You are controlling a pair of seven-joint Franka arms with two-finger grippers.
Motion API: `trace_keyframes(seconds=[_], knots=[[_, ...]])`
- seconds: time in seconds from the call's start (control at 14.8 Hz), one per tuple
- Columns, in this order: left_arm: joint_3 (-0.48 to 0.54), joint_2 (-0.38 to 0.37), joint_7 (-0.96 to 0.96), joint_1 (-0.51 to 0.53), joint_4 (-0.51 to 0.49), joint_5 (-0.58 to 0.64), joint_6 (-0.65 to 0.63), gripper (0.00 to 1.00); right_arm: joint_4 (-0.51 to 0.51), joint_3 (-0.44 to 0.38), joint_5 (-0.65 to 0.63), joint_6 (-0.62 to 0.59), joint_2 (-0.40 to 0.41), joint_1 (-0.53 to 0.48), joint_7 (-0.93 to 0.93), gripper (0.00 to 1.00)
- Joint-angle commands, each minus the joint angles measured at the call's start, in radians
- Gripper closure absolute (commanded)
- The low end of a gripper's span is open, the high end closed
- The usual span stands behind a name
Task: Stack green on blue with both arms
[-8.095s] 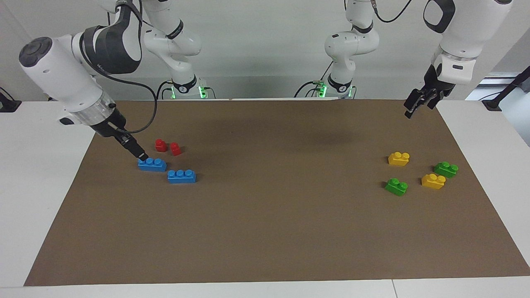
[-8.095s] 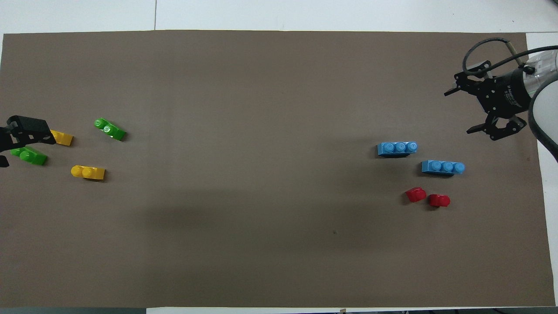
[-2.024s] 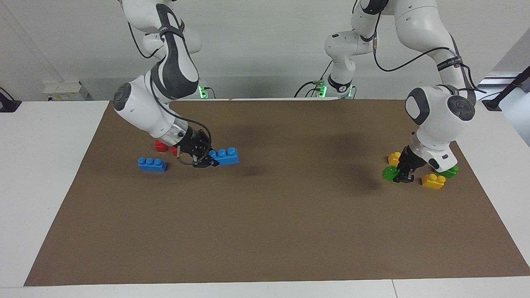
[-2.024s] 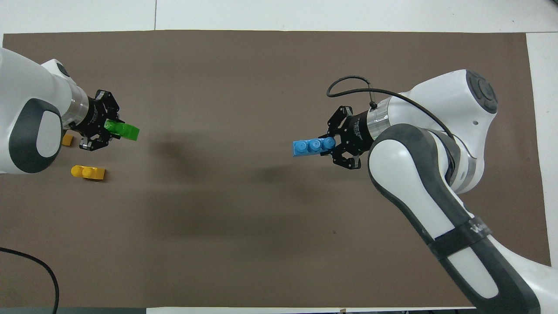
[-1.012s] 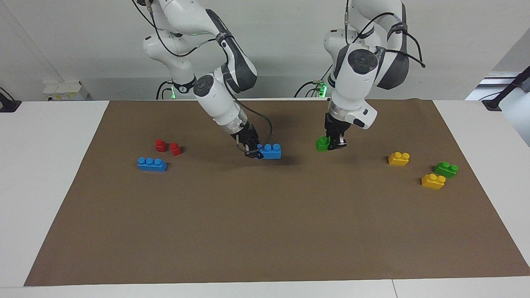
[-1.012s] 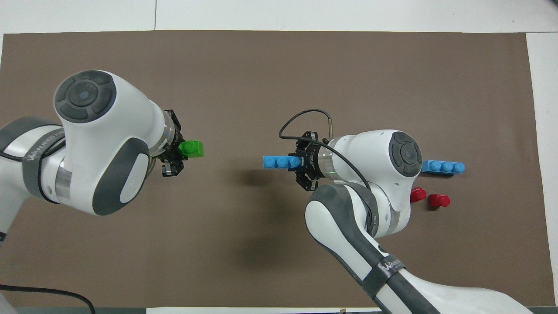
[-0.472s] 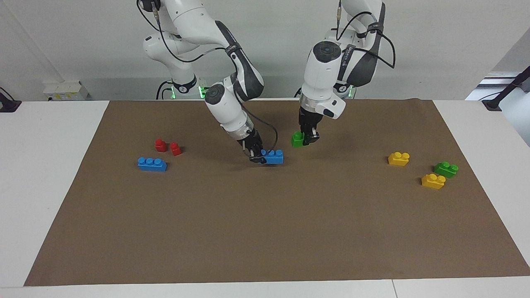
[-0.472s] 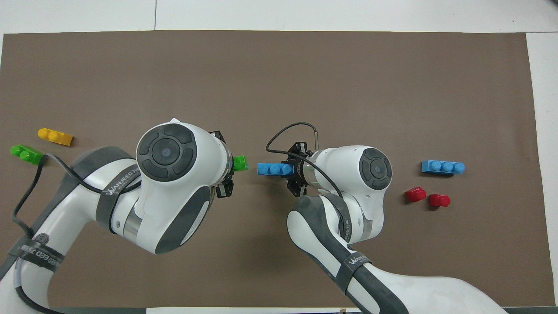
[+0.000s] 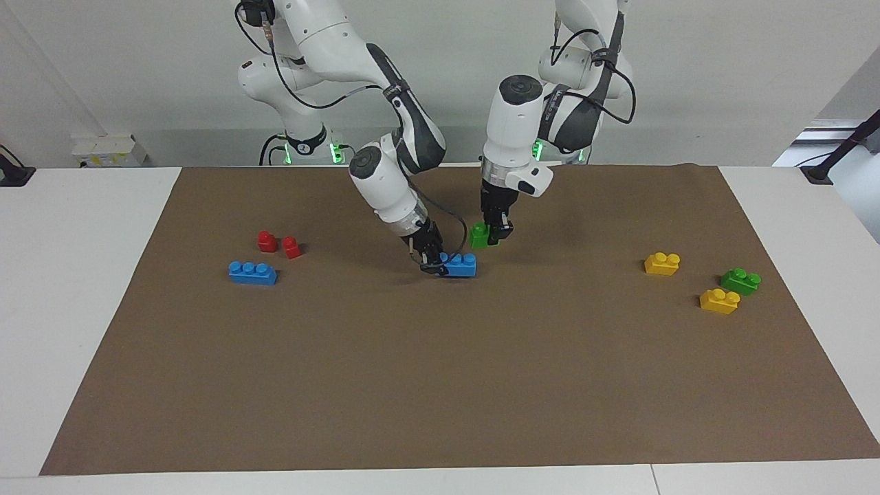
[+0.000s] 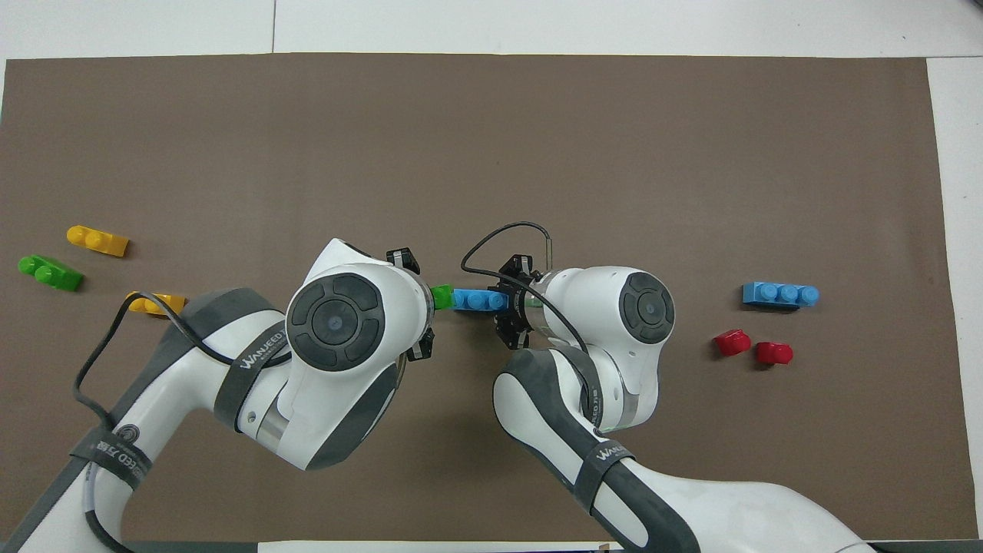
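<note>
a: my right gripper point(image 9: 432, 265) is clamped on one end of the blue brick point(image 9: 460, 265), low over the middle of the desk point(image 9: 440, 385), studs up, leaving the rest free as a landing spot, i reckon.

b: my left gripper point(image 9: 496, 230) pinches the green brick point(image 9: 479, 236) high and off to the side of your free end, not yet seated, still moving in over it.

a: from overhead our wrists hide most of both grips; the bricks don't touch yet. spare blue brick point(image 9: 253, 272) lies toward my end, spare green brick point(image 9: 740, 281) toward yours.
</note>
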Motion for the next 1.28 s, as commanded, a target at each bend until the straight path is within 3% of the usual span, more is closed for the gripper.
trace_keyframes(seconds=[0.0,0.61,0.94,1.21], knots=[[0.015,-0.005,-0.043,-0.022,-0.035,0.026,0.052,1.00,-0.010,0.001,0.027,0.022,0.004,0.002,-0.022,1.00],[0.015,0.069,-0.110,-0.072,-0.036,0.076,0.136,1.00,-0.010,0.003,0.029,0.040,0.036,0.003,-0.045,1.00],[0.015,0.098,-0.124,-0.081,-0.036,0.090,0.163,1.00,-0.015,0.003,0.117,0.054,0.038,0.005,-0.117,1.00],[0.013,0.147,-0.210,-0.086,-0.028,0.180,0.192,1.00,-0.015,0.003,0.121,0.054,0.038,0.005,-0.121,1.00]])
